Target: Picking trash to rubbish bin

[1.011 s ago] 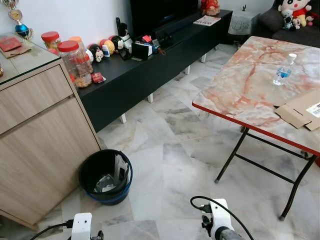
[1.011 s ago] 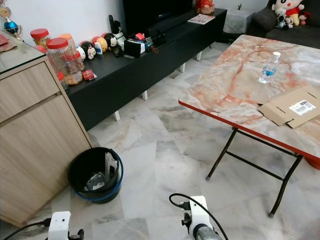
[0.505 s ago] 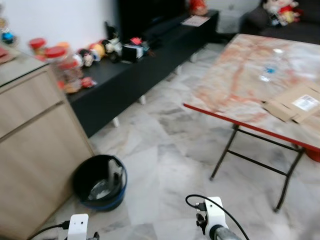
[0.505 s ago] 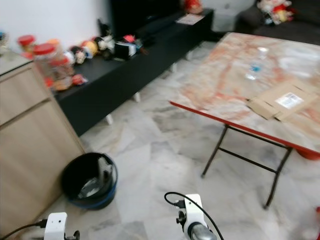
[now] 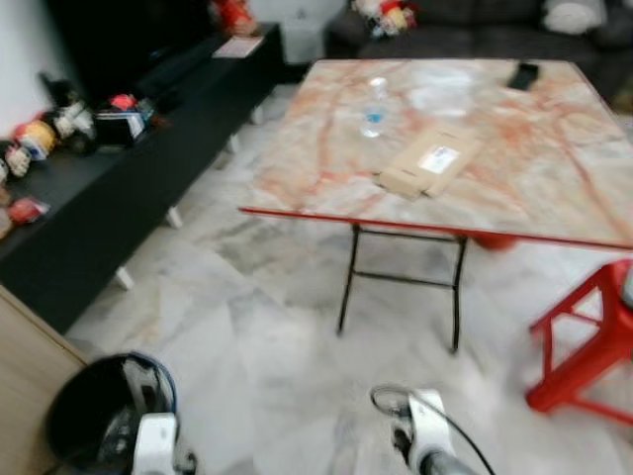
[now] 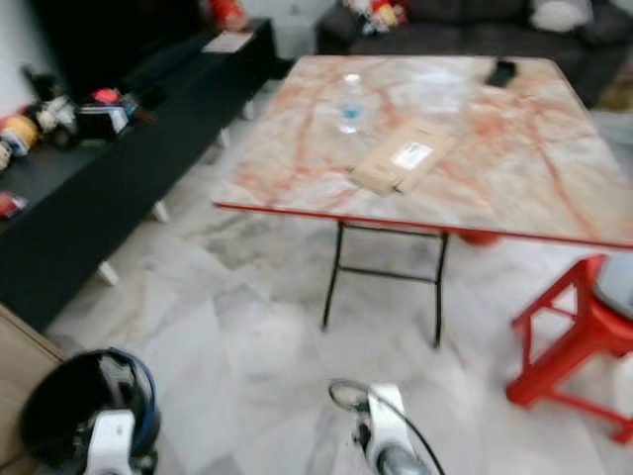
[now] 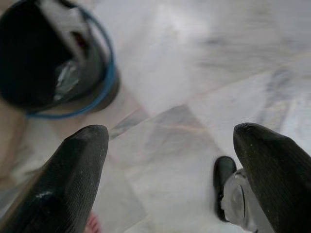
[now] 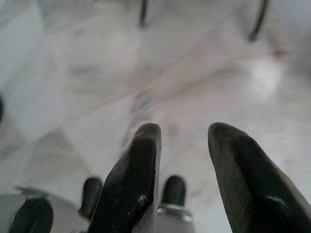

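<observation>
Left wrist view — rubbish bin (image 7: 53, 58) beyond wide-open, empty left jaws; right jaws slightly apart, empty.

One marble-topped folding table (image 5: 514, 188), carrying one clear plastic bottle (image 5: 373, 112), one flattened cardboard box (image 5: 428, 163) and one dark phone-like slab (image 5: 522, 74). One red stool (image 5: 584, 346). One black rubbish bin (image 5: 84, 426). Two pincers: left pincer (image 7: 170, 160), right pincer (image 8: 182, 160).

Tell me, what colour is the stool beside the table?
Red. The stool stands on the floor by the table, clearest in the left eye view.
</observation>
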You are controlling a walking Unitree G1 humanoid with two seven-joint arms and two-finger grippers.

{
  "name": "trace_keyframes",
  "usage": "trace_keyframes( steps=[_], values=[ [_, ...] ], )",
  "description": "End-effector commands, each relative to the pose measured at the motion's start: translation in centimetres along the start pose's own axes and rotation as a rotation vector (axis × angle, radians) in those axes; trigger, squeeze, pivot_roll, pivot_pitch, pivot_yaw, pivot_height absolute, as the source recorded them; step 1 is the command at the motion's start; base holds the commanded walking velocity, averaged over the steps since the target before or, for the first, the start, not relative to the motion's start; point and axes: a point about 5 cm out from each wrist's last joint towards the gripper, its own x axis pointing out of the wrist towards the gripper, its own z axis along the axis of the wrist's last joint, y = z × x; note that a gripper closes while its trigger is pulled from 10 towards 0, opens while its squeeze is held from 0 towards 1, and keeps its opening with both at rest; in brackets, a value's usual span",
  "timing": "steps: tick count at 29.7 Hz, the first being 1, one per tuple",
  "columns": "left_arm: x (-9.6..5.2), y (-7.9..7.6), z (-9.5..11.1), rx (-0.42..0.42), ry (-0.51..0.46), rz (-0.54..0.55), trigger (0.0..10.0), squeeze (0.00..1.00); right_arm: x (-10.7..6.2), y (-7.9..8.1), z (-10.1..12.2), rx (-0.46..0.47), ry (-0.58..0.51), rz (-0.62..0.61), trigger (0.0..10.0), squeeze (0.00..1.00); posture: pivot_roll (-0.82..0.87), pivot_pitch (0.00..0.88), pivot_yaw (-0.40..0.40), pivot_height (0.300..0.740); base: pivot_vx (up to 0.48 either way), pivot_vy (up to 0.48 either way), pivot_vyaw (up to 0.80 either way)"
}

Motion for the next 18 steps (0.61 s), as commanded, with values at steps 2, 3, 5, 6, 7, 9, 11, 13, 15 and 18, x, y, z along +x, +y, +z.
trace_keyframes(
  steps=[2, 3, 5, 6, 7, 9, 11, 13, 15, 18],
  values=[
    [-0.09, 0.76, -0.32, 0.006, 0.015, 0.019, 10.0, 0.0, 0.01, 0.86, -0.35, 0.013, 0.012, 0.019, 10.0, 0.0, 0.12, 0.0, 0.07, 0.74, 0.0, 0.0, -0.8],
    [-0.08, 0.76, -0.3, 0.006, 0.015, 0.019, 10.0, 0.0, 0.02, 0.85, -0.32, 0.013, 0.011, 0.018, 10.0, 0.0, 0.12, 0.0, 0.07, 0.74, 0.0, 0.0, -0.8],
    [-0.08, 0.76, -0.29, 0.006, 0.014, 0.019, 10.0, 0.0, 0.02, 0.81, -0.25, 0.013, 0.008, 0.017, 10.0, 0.0, 0.12, 0.0, 0.07, 0.74, 0.0, 0.0, -0.8],
    [-0.06, 0.74, -0.22, 0.006, 0.011, 0.019, 10.0, 0.0, 0.03, 0.78, -0.17, 0.016, 0.003, 0.015, 10.0, 0.0, 0.12, 0.0, 0.07, 0.74, 0.0, 0.0, -0.8],
    [-0.06, 0.74, -0.22, 0.006, 0.011, 0.019, 10.0, 0.0, 0.03, 0.78, -0.17, 0.016, 0.003, 0.015, 10.0, 0.0, 0.12, 0.0, 0.07, 0.74, 0.0, 0.0, -0.8],
    [-0.01, 0.63, -0.03, 0.003, 0.005, 0.015, 10.0, 0.0, 0.04, 0.77, -0.13, 0.018, 0.002, 0.015, 10.0, 0.0, 0.12, 0.0, 0.07, 0.74, 0.0, 0.0, -0.47],
    [0.01, 0.61, 0.06, 0.001, 0.002, 0.014, 10.0, 0.0, 0.04, 0.79, -0.15, 0.018, 0.003, 0.016, 10.0, 0.0, 0.12, 0.0, 0.07, 0.74, 0.0, 0.0, -0.56],
    [0.01, 0.61, 0.08, 0.001, 0.001, 0.013, 10.0, 0.0, 0.03, 0.81, -0.17, 0.019, 0.003, 0.017, 10.0, 0.0, 0.12, 0.0, 0.07, 0.74, 0.0, 0.0, -0.65],
    [0.01, 0.61, 0.07, 0.002, 0.002, 0.013, 10.0, 0.0, 0.03, 0.85, -0.21, 0.02, 0.005, 0.017, 10.0, 0.0, 0.12, 0.0, 0.07, 0.74, 0.0, 0.0, -0.32],
    [0.03, 0.53, 0.08, 0.003, 0.003, 0.009, 10.0, 0.0, 0.02, 0.89, -0.27, 0.023, 0.006, 0.018, 10.0, 0.0, 0.12, 0.0, 0.069, 0.74, 0.0, 0.0, 0.0]
  ],
)
